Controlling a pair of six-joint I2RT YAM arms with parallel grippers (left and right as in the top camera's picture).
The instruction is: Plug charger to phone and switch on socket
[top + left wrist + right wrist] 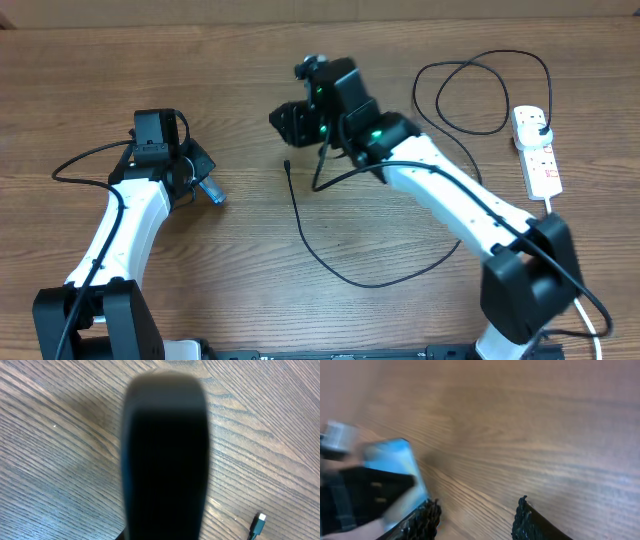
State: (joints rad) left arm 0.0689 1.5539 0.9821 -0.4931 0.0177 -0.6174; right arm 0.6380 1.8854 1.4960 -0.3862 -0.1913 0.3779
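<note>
Overhead straight down; wrist views close, blurry, probably tilted; all share table (250, 300).

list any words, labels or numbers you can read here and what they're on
None can be read.
phone: the screen is a blurred blue, no words legible.
socket: red print on its face, too small to read.

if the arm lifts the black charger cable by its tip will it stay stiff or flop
Probably floppy: the charger cable lies in loose curves on the table, so the rest should sag and trail. It looks thin, so likely light. The small connector tip may twist in the jaws.
</note>
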